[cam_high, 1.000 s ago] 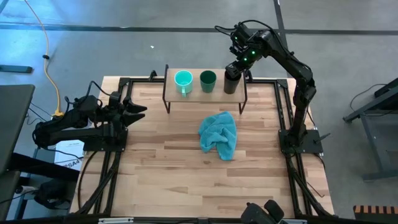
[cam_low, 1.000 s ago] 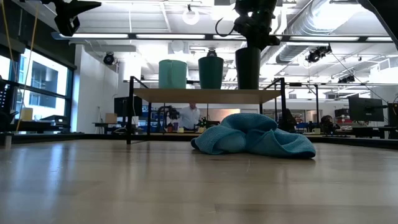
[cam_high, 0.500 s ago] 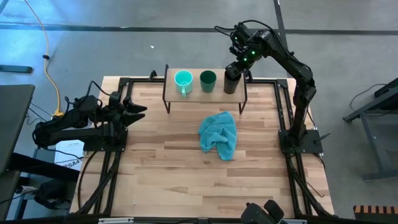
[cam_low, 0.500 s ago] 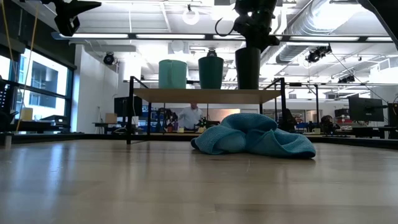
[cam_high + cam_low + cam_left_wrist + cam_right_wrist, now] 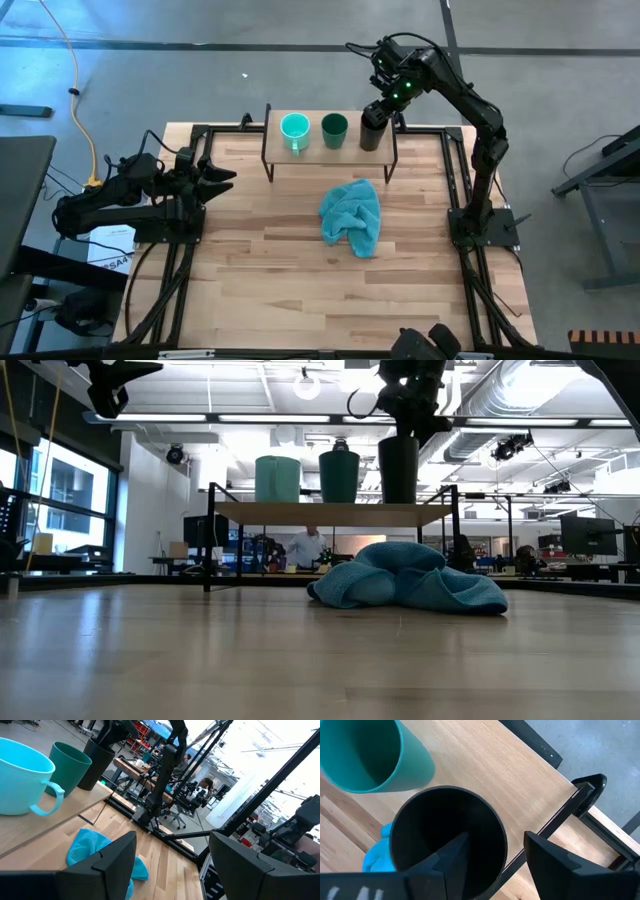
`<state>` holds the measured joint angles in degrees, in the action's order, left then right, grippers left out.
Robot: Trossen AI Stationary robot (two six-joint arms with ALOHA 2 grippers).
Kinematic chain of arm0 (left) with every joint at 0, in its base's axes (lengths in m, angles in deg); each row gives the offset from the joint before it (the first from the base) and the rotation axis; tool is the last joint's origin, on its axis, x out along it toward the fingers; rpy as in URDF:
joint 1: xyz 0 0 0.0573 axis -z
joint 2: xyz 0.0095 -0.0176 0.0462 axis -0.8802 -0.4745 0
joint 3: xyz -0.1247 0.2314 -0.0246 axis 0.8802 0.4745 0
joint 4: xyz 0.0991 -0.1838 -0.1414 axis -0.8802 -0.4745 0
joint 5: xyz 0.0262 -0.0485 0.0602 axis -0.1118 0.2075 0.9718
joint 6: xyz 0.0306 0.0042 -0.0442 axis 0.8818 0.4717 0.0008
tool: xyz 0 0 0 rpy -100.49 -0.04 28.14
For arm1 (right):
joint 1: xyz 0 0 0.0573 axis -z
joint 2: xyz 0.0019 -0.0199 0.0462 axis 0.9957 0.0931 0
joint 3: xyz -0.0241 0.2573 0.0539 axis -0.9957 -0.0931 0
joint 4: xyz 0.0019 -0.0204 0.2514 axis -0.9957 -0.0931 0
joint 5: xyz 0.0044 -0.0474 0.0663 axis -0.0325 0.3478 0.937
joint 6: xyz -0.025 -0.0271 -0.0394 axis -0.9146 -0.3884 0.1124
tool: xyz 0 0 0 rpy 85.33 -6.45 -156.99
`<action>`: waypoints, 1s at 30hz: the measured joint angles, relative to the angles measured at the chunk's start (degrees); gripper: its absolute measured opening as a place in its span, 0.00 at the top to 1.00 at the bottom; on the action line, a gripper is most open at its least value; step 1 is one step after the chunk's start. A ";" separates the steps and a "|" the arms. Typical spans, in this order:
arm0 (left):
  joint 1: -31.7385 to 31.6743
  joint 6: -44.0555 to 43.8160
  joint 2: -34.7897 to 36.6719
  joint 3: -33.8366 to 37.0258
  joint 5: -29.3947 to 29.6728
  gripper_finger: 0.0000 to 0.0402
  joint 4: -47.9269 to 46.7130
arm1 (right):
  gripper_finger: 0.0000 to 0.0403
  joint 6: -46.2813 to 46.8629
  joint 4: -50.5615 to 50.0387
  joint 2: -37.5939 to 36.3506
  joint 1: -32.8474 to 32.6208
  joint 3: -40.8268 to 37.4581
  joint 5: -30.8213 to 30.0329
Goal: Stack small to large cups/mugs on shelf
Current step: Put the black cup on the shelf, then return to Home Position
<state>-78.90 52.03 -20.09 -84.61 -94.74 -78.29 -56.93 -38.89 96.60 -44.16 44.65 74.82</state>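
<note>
Three cups stand upright in a row on the shelf [image 5: 312,151] at the table's far edge: a light turquoise mug [image 5: 294,128] with a handle, a dark green cup [image 5: 334,127] and a taller black cup [image 5: 371,136]. My right gripper [image 5: 495,842] is open above the black cup [image 5: 447,837], pointing down. One finger is inside the cup and the other outside its rim, and neither touches the wall. My left gripper [image 5: 218,176] waits open at the table's left side, holding nothing.
A crumpled teal cloth [image 5: 352,217] lies on the tabletop just in front of the shelf. The shelf stands on thin black legs [image 5: 208,540]. Black frame rails run along the table's left and right sides. A person shows in the room far behind the table.
</note>
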 joint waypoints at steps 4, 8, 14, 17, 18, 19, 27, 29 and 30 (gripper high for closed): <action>0.01 0.00 -0.01 0.00 0.00 0.41 0.00 | 0.55 0.00 -0.05 -0.07 0.00 3.38 0.54; 0.01 0.00 -0.01 -0.01 0.00 0.41 0.00 | 0.55 0.03 0.50 -0.62 0.00 7.09 1.03; 0.01 0.00 -0.01 -0.01 0.00 0.41 0.00 | 0.55 0.41 0.00 -4.46 0.45 6.14 3.21; 0.02 0.01 -0.02 -0.01 0.00 0.41 0.00 | 0.55 -0.36 0.35 -6.79 0.45 7.02 3.55; 0.00 0.03 -0.02 -0.02 0.00 0.41 0.00 | 0.55 -0.85 0.50 -7.83 0.45 6.60 3.56; 0.00 0.14 -0.01 -0.02 0.00 0.41 0.00 | 0.55 -1.62 0.53 -8.62 0.45 6.49 3.52; 0.01 -0.84 -0.01 -0.01 0.00 0.41 0.16 | 0.55 -7.87 2.06 -15.60 0.31 6.91 2.65; 0.02 -1.22 -0.02 -0.02 0.07 0.41 0.68 | 0.55 -9.07 1.99 -17.30 -0.18 6.86 2.57; 0.02 -1.22 -0.02 -0.02 0.64 0.41 0.96 | 0.55 -9.76 1.99 -18.29 -0.48 6.86 2.52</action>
<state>-78.88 50.81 -20.12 -84.63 -94.10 -77.34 -66.69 -36.90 78.31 -44.64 51.51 77.34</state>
